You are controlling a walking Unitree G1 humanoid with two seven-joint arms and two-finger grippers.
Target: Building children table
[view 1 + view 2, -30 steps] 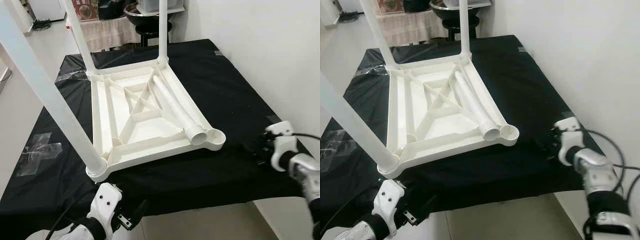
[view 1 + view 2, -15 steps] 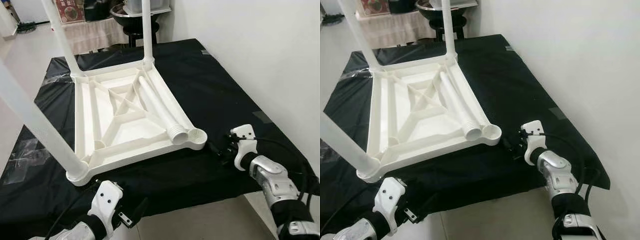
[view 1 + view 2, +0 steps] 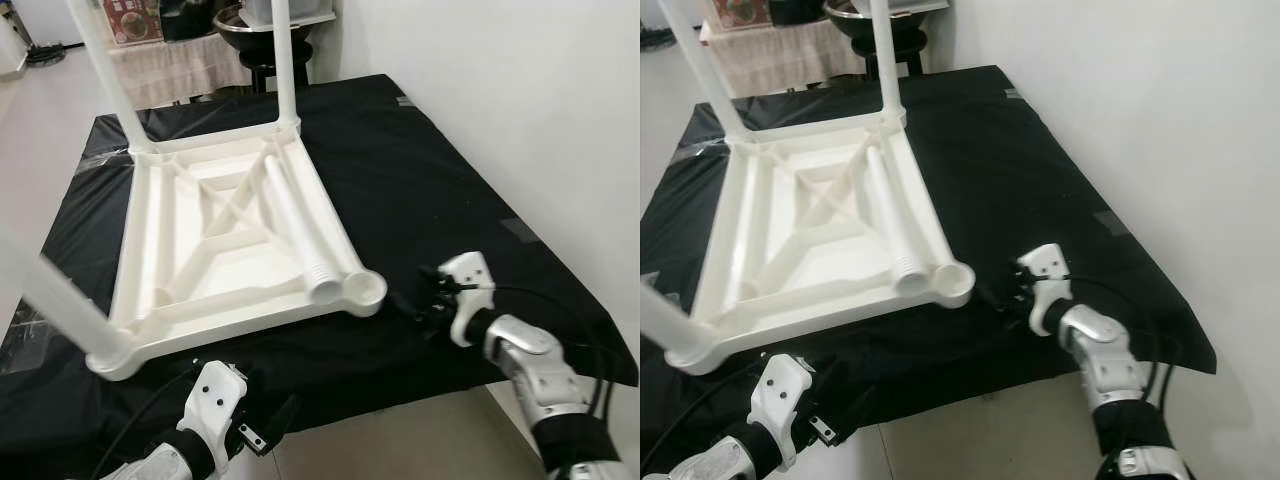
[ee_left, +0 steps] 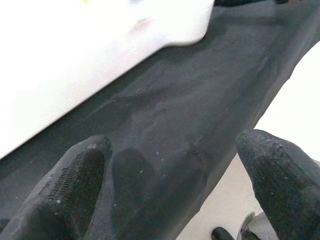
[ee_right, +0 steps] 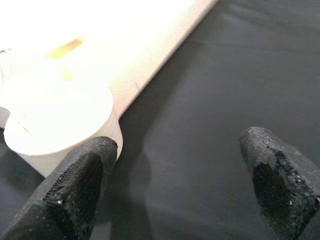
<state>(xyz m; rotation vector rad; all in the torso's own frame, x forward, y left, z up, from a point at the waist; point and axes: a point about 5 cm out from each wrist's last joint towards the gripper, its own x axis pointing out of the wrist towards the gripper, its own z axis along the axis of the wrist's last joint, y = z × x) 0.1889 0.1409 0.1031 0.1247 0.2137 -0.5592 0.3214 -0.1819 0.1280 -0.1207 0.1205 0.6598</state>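
**A:** Where's the loose leg (image 3: 295, 228)?

**B:** Lying in the upturned white table top (image 3: 168, 240), threaded end just past the right gripper (image 3: 412, 303), beside the empty corner socket (image 3: 364, 289). That gripper's fingers (image 5: 80, 186) are spread wide, holding nothing.

**A:** Risk?

**B:** Reaching in, a finger could catch the socket rim and shove the whole top across the black cloth (image 3: 420, 180). The left gripper (image 4: 170, 187), also wide, hangs at the cloth's near edge.
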